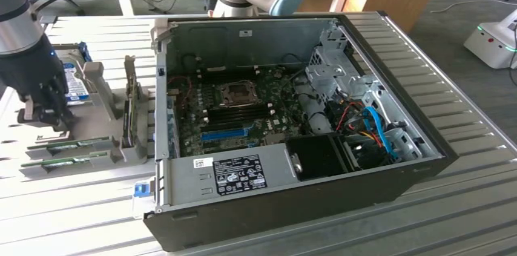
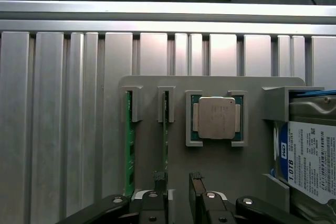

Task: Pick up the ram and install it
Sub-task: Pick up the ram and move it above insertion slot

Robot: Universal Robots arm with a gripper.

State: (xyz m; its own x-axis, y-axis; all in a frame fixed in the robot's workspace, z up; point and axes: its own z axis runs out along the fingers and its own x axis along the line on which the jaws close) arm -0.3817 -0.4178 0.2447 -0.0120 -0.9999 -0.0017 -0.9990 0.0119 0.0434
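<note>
Now, your gripper (image 2: pixel 178 179) is partly open and holds nothing. The ram (image 2: pixel 165 145) stands on edge in the grey holder (image 2: pixel 210 163), close by one fingertip (image 2: pixel 159 178). Its long axis runs across the exterior view, left to right, parallel to a second stick (image 2: pixel 128 145).

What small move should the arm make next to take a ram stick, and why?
Probably shift the open gripper slightly sideways, so that the ram beside the processor lies midway between its fingers. Now that stick lines up with one finger, not with the gap. Both sticks stand untouched in the grey holder.
</note>
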